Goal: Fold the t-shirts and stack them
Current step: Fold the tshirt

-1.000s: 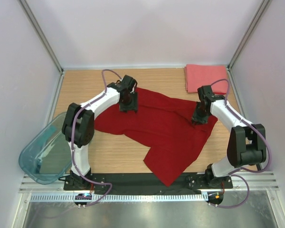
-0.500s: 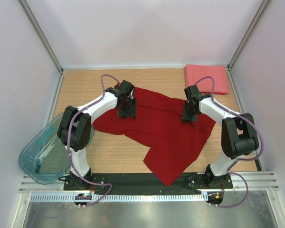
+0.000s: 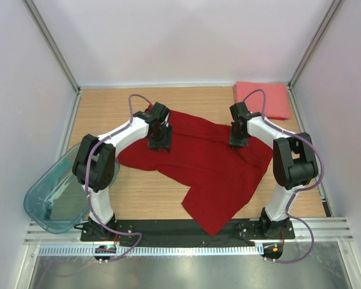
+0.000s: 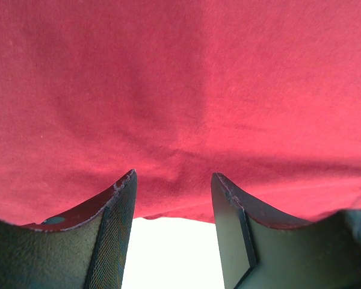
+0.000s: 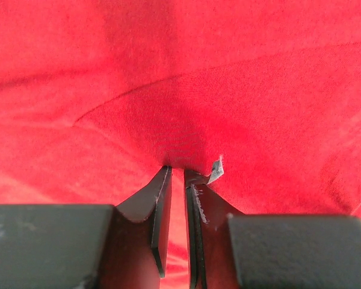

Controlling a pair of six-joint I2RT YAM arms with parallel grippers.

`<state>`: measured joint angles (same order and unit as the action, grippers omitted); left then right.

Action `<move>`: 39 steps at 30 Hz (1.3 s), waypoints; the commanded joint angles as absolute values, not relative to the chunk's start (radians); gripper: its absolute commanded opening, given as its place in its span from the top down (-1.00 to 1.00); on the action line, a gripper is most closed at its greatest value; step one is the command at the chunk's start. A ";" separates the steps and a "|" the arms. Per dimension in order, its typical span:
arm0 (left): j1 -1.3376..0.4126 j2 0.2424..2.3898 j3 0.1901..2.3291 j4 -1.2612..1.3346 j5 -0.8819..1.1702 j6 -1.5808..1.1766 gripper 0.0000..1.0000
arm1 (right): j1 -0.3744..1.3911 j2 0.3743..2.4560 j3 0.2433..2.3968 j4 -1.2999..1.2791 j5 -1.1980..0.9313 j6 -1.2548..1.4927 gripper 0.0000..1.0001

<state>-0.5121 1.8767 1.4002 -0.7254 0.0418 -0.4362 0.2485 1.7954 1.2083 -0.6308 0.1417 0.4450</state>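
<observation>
The dark red t-shirt (image 3: 210, 165) lies spread and rumpled across the wooden table, one corner reaching the front edge. The folded salmon-pink t-shirt (image 3: 262, 99) rests at the back right corner. My left gripper (image 3: 159, 143) stands open on the red shirt's upper left part. In the left wrist view its fingertips (image 4: 126, 180) straddle the cloth's edge (image 4: 180, 78), with nothing clamped. My right gripper (image 3: 236, 141) presses on the shirt's upper right part. Its jaws (image 5: 175, 168) are nearly together, with no cloth pinched between them.
A translucent teal plastic bin (image 3: 54, 198) sits tilted at the left, hanging over the table edge. Metal frame posts and white walls enclose the table (image 3: 108, 105) at the back and on both sides. The black base rail (image 3: 180, 229) runs along the front edge.
My right gripper has slid left and toward the back over the red shirt, and its jaws have drawn closer on the cloth. The left gripper shifted slightly and stays open.
</observation>
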 commanded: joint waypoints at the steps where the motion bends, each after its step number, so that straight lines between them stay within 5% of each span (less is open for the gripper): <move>1: -0.511 1.829 1.387 -0.735 0.029 -0.414 -0.08 | 0.248 1.824 1.249 -0.626 0.180 0.431 0.58; 16: -0.502 1.821 1.374 -0.732 0.037 -0.408 -0.08 | 0.256 1.799 1.204 -0.634 0.144 0.426 0.44; 25: -0.500 1.807 1.358 -0.726 0.040 -0.414 -0.08 | 0.256 1.830 1.219 -0.627 0.187 0.426 0.67; 30: -0.499 1.801 1.351 -0.724 0.037 -0.416 -0.08 | 0.256 1.792 1.258 -0.695 0.216 0.420 0.98; 39: -0.497 1.807 1.353 -0.721 0.043 -0.423 -0.08 | 0.255 1.779 1.379 -0.896 0.094 0.437 0.98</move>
<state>-0.5026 1.8492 1.3548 -0.7300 0.0372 -0.4290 0.2516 1.8256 1.3266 -0.7971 0.1440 0.4294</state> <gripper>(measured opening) 0.541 0.033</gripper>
